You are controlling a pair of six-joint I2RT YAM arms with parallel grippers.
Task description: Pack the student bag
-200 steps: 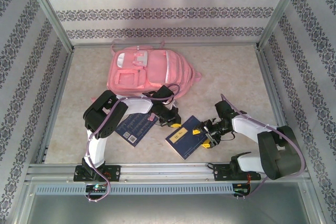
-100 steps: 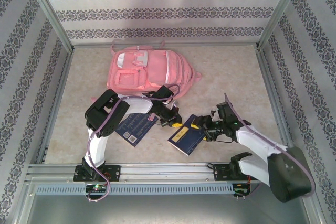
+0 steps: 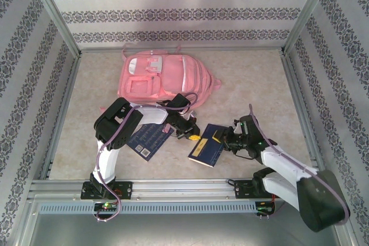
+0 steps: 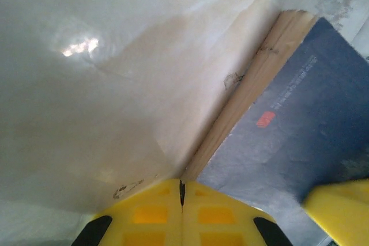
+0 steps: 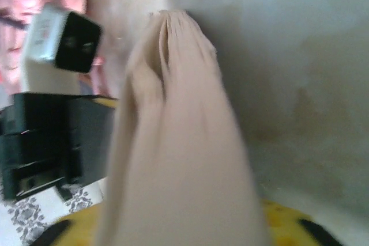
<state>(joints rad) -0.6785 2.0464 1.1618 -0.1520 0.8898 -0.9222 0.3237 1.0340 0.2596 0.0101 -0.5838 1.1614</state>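
The student bag [image 3: 161,76], pink, lies flat at the back of the table. A dark blue book [image 3: 206,149] lies tilted between the arms. My right gripper [image 3: 219,139] is closing on its right edge, and the pale page block [image 5: 179,142] runs up from between the jaws [image 5: 184,226]. My left gripper [image 3: 191,135] is shut with nothing in it, its tip at the book's left side. In the left wrist view the shut yellow fingers [image 4: 182,194] touch the book's page edge, with the blue cover [image 4: 288,125] to their right.
A second dark blue book [image 3: 147,138] lies flat under the left arm. Patterned walls and a metal frame [image 3: 173,187] close the table in. The bag's strap [image 3: 214,84] trails to its right.
My right gripper has risen and is closing on the book's right edge. The book has tipped up. The left arm has stayed still.
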